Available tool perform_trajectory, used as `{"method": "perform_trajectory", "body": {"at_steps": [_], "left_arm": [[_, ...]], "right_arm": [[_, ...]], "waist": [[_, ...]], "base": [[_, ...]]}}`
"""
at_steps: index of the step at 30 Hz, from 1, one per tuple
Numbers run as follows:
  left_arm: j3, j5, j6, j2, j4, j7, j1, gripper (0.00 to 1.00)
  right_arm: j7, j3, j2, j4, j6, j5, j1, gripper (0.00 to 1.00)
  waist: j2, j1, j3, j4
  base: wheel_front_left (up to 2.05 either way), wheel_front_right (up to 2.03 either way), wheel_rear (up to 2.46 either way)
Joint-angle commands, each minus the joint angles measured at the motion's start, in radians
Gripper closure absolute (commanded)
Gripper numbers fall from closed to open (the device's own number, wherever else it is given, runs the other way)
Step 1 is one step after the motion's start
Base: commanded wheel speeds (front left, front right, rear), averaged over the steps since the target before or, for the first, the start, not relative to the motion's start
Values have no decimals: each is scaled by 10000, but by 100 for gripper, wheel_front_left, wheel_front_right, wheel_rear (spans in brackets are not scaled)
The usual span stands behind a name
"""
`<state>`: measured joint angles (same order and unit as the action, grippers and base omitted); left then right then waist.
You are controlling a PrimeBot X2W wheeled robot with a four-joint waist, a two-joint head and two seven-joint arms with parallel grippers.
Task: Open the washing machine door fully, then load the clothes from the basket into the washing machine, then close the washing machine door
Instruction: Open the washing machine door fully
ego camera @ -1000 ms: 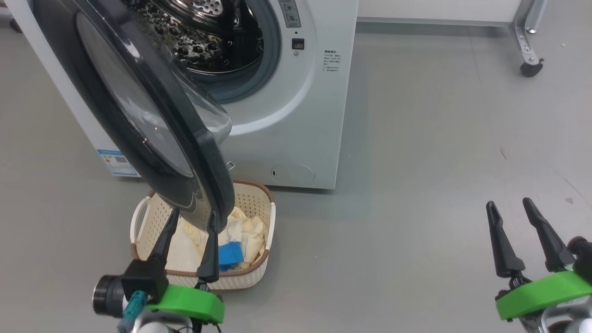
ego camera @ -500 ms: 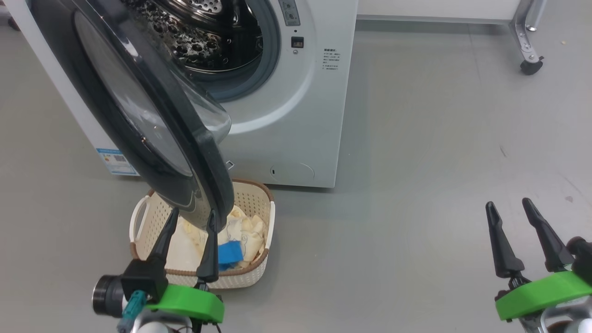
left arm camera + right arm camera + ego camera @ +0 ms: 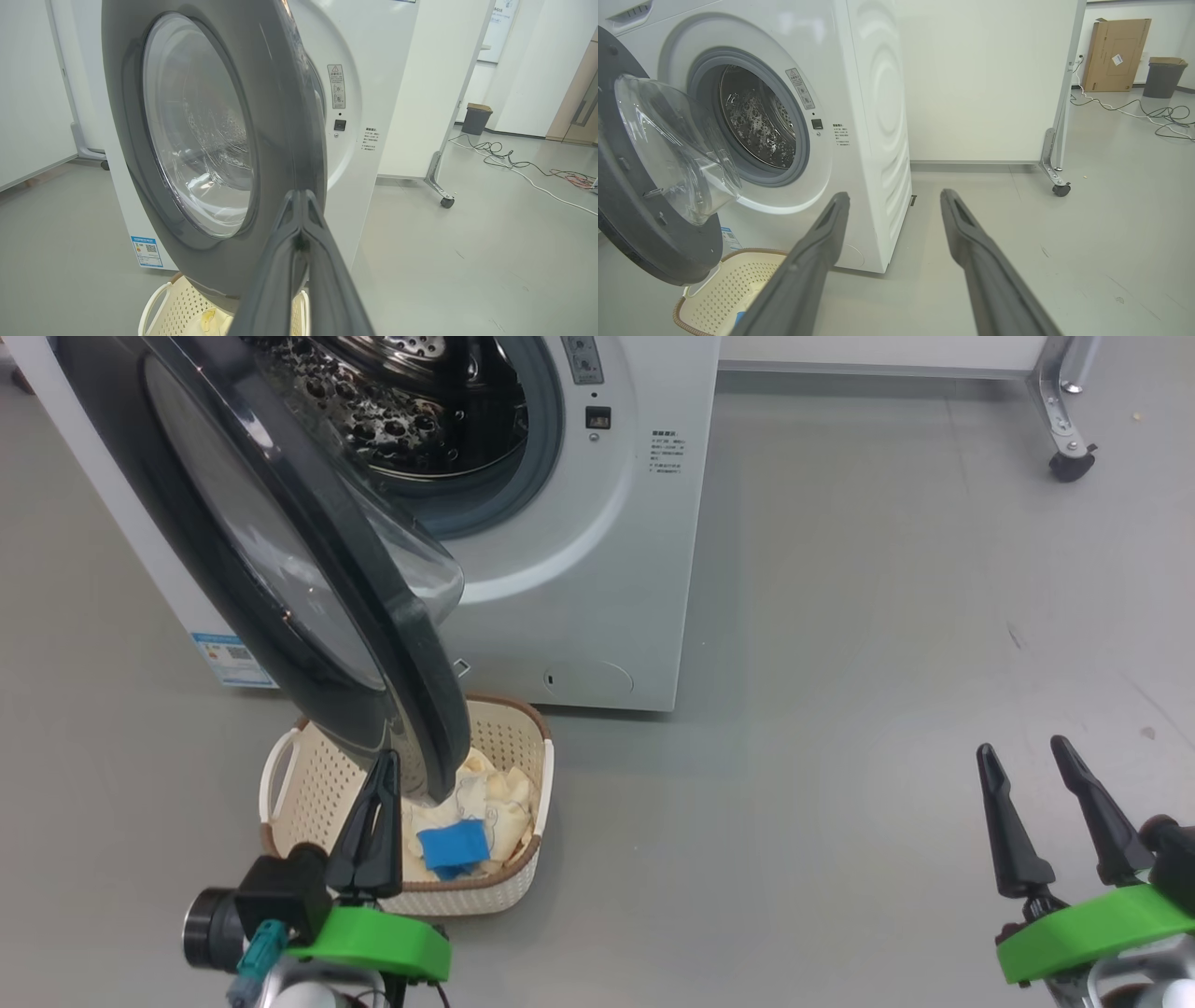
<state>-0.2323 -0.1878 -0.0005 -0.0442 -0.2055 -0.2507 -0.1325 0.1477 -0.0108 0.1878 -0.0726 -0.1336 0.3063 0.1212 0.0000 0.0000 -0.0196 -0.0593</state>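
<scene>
The washing machine (image 3: 597, 569) stands with its steel drum (image 3: 401, 401) exposed. The washing machine door (image 3: 280, 551) hangs partly open, swung out over the basket (image 3: 504, 737) on the floor. Cream clothes (image 3: 495, 798) with a blue patch (image 3: 455, 847) lie in the basket. My left gripper (image 3: 386, 763) is shut with nothing between its fingers, its tips just before the door's lower rim (image 3: 280, 140). My right gripper (image 3: 1022, 751) hovers open and empty over the floor, far to the right. Its wrist view shows the door's inner glass bulge (image 3: 677, 144).
A white panel on a metal leg with a caster (image 3: 1067, 467) stands behind and right of the machine. Cables (image 3: 514, 163), a dark bin (image 3: 476, 119) and a cardboard box (image 3: 1115, 53) lie farther off. Grey floor spreads to the right.
My left gripper's fingers have closed together from open, staying near the door's lower rim. The head view has shifted slightly. The right gripper is unchanged.
</scene>
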Motion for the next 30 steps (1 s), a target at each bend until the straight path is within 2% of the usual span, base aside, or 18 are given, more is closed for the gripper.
{"method": "perform_trajectory", "body": {"at_steps": [1, 10, 20, 30], "left_arm": [[369, -12, -27, -62, 401, -111, -258, 100], [493, 120, -63, -61, 684, -111, -495, 100], [865, -440, -24, -61, 1611, -111, -1433, 100], [939, -434, -50, -77, 2207, -73, -3277, 100]], "right_arm": [[121, -197, 295, -284, 29, -68, -285, 0], [207, -281, 308, -225, 29, -203, -287, 0], [288, -328, 209, -165, 29, -136, -405, 0], [323, -489, 152, -47, 29, -111, -493, 0]], "waist": [[0, 0, -6, 11], [0, 0, -9, 10], [0, 0, -65, 60], [0, 0, -16, 191]], "base": [[0, 0, 0], [0, 0, 0], [0, 0, 0], [0, 0, 0]]}}
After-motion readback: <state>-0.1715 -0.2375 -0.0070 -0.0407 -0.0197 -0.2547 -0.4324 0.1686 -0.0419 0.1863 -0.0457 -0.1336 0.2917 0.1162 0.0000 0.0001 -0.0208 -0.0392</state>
